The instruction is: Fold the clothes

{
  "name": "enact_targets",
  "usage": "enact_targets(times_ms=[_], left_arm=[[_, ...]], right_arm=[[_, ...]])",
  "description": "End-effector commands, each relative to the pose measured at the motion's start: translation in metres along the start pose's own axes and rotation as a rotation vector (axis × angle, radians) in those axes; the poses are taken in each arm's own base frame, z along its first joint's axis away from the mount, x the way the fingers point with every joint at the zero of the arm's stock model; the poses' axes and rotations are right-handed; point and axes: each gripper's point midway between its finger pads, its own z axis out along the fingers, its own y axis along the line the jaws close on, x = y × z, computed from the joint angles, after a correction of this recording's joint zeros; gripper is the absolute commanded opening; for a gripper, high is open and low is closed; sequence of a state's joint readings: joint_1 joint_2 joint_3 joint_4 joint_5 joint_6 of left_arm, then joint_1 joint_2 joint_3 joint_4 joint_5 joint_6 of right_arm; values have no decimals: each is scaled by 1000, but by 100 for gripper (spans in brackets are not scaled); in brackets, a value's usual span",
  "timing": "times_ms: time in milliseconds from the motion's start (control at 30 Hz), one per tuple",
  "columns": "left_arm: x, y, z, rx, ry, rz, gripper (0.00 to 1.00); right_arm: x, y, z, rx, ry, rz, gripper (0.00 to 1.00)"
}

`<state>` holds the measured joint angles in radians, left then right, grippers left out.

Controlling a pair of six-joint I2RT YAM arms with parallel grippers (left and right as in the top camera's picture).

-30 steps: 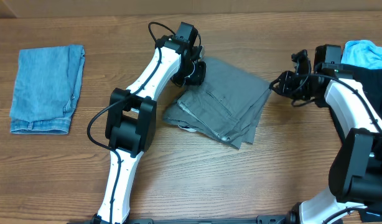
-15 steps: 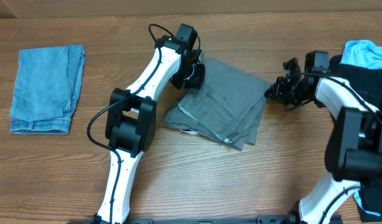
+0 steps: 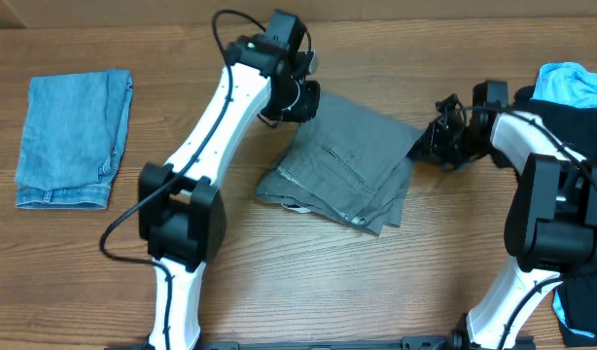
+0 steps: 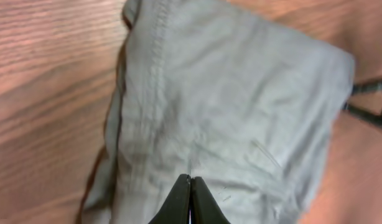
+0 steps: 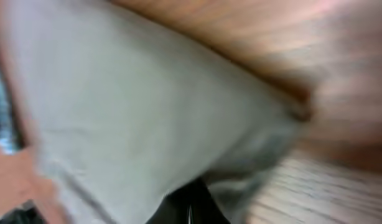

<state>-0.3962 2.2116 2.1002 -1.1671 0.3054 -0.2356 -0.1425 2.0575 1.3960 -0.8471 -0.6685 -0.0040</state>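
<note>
The clothes (image 3: 352, 160), grey shorts folded into a rough rectangle, lie tilted in the middle of the table. My left gripper (image 3: 303, 100) hovers above their far left corner. In the left wrist view its tips (image 4: 191, 179) are pressed together, above the grey fabric (image 4: 228, 93), and a small crease shows beyond them. My right gripper (image 3: 420, 146) is at the shorts' right corner. The right wrist view is blurred, but its dark tips (image 5: 191, 202) are shut at the edge of the grey cloth (image 5: 135, 112).
A folded blue denim garment (image 3: 70, 136) lies at the far left of the wooden table. A black garment (image 3: 585, 117) with a light blue cloth (image 3: 574, 86) on it sits at the right edge, behind my right arm.
My right gripper moved left onto the shorts' right corner, closed there, and nudged that corner inward. My left arm rose at the elbow, and its gripper, still shut, lifted off the far left corner.
</note>
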Motion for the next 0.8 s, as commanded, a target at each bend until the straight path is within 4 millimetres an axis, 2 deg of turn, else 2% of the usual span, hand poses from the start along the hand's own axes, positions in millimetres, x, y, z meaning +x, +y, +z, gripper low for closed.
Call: enact_targets(times_ms=[0,100,200,333,467,633,767], left_arm=[[24,0,15,15,114,44,4],[41,9,31,0,203,55,4],[50,17,50,-9,262,39,4],[63,28,79,-17,337,15,4],[79,23,104,31,412,5,4],[85,15,114,37,432,29,4],[88,10,116,36,436,54,4]], right_arm=[[-17,62,-46,-121,-50,-137,4],[2,77,-67,-120,-12,-134,4],[19,77,-65,-120,49,-109,4],[43,73,-47,-124,125,-117,4],[81,66,-17,-145,224,-115,4],[127,52,23,-156,307,-122,4],[149,39,40,-153,326,-118,4]])
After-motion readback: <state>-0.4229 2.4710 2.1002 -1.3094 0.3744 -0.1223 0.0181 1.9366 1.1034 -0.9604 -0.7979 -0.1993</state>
